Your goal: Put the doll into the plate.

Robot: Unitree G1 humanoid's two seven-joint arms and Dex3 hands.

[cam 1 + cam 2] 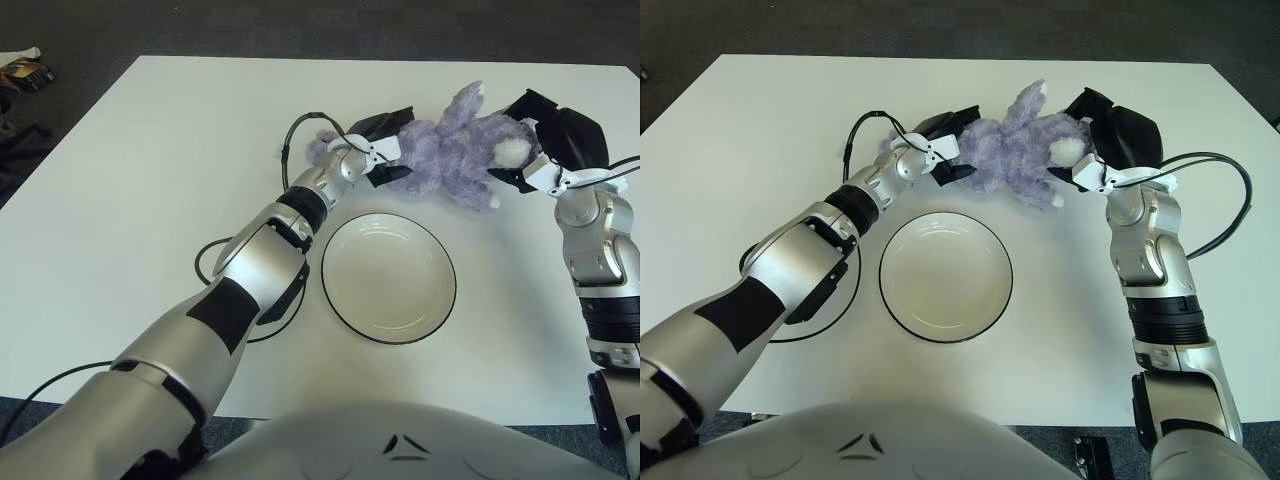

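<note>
A purple plush doll (450, 150) lies stretched between my two hands at the far side of the white table (150, 180). My left hand (385, 150) is shut on the doll's left end, its black fingers above and below the fur. On the other end, at the pale tuft, my right hand (540, 150) grips from the right. The white plate (388, 285) with a dark rim sits on the table just in front of the doll, with nothing in it. In the right eye view the doll (1015, 155) shows behind the plate (945, 285).
A black cable (212, 262) loops on the table left of the plate, under my left arm. Another cable arcs near the left wrist (300, 135). Dark floor lies beyond the table's far edge, with small objects (22, 70) at the far left.
</note>
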